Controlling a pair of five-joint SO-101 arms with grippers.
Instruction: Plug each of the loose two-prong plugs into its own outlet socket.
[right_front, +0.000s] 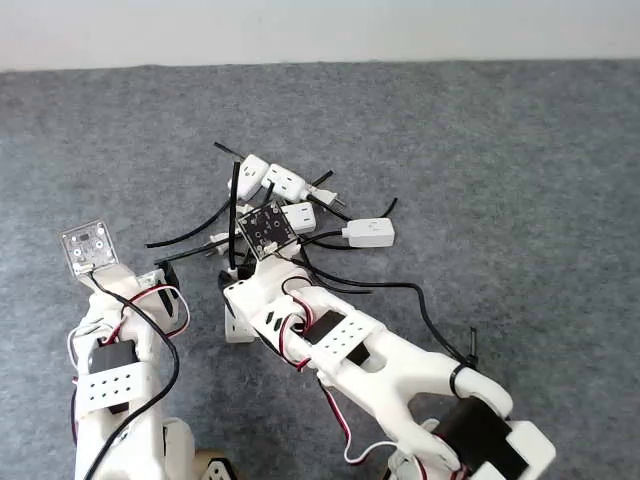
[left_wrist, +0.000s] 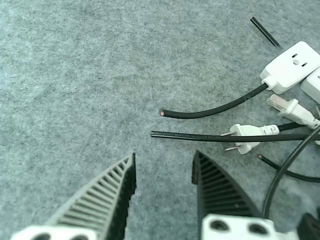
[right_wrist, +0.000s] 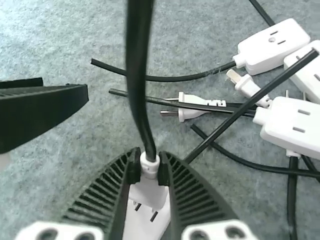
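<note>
My right gripper (right_wrist: 148, 152) is shut on a white two-prong plug (right_wrist: 148, 186), prongs toward the wrist, its black cable (right_wrist: 138, 65) rising from the fingers. A loose white plug (right_wrist: 197, 107) lies on the carpet beyond it, and a second plug (right_wrist: 242, 82) lies farther off. White outlet sockets (right_wrist: 272, 45) (right_wrist: 295, 125) lie past them. In the high view the sockets (right_front: 285, 182) cluster ahead of the right arm, one more socket (right_front: 368, 232) off to the side. My left gripper (left_wrist: 162, 172) hovers open over bare carpet, short of the loose plug (left_wrist: 247, 137) and a socket (left_wrist: 292, 65).
Black cables (right_front: 190, 232) with cut ends cross the grey carpet (right_front: 500, 150) around the sockets. The left arm's black finger (right_wrist: 40, 110) sits close beside my right gripper. Open carpet lies to the far right and far left.
</note>
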